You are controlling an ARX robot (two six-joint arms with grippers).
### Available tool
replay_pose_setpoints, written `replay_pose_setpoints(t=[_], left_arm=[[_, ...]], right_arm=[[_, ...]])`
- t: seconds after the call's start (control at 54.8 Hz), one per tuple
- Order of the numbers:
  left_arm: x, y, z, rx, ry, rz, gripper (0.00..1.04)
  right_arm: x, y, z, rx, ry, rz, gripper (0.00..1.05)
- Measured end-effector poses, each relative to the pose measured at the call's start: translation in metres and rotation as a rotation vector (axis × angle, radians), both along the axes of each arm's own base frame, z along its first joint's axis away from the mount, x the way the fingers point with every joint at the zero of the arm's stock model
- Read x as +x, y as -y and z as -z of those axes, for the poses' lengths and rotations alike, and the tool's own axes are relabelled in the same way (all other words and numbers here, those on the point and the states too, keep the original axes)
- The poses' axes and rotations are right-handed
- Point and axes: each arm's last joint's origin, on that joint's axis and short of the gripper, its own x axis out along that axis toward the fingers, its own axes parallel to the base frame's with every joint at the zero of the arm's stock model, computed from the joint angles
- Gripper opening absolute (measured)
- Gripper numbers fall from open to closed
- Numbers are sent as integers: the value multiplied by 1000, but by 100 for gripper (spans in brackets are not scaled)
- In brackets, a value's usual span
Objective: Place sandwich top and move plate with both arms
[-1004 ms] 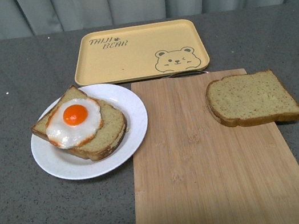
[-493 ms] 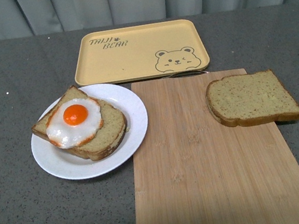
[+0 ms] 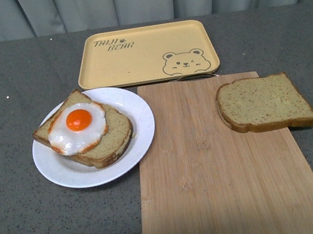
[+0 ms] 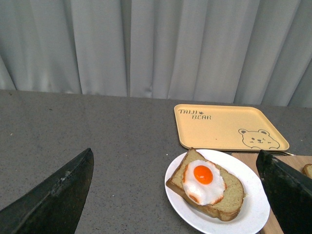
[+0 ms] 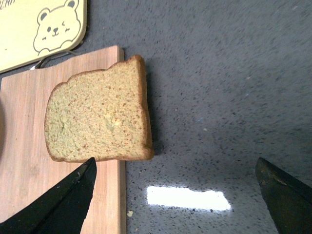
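Sandwich top [image 3: 263, 103] lies flat on the far right part of a wooden cutting board [image 3: 216, 179], with its right crust reaching past the board's edge over the grey counter [image 3: 30, 224]. White plate [image 3: 69, 172] rests on the counter, its rim just at the board's left edge. It carries a second bread slice [image 3: 112, 143] topped with a fried egg [image 3: 78, 128]. Yellow tray [image 3: 145, 52] with a bear drawing sits on the counter behind the plate and the board. Left fingers [image 4: 53, 200] are spread wide and hold nothing, hanging above the counter with the plate [image 4: 253, 209] beyond them. Right fingers [image 5: 68, 204] are likewise spread wide and empty, above the counter to the right of the sandwich top [image 5: 97, 119] and apart from it.
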Motion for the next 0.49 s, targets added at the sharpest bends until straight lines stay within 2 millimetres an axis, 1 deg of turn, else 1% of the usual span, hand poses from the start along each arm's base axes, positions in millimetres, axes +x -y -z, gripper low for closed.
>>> replay_pose_setpoints(t=[0.128,0.219,0.292,0.365,0.438,0.493], left_arm=[[0,0,0,0,0,0,98],[0,0,0,0,0,0,98],[0,0,0,0,0,0,98],[0,0,0,0,0,0,98],[0,0,0,0,0,0,98],[0,0,0,0,0,0,98]], right_arm=[[29,3,28,103,-101,-39,95],[46,1,42,156,-139,-49,95],[58,-5,51,196,-158,-59,95],[72,-15,61,220,-181,-70,95],[80,-24,68,242,-194,-80,95],[85,-30,72,254,-209,-79,88]])
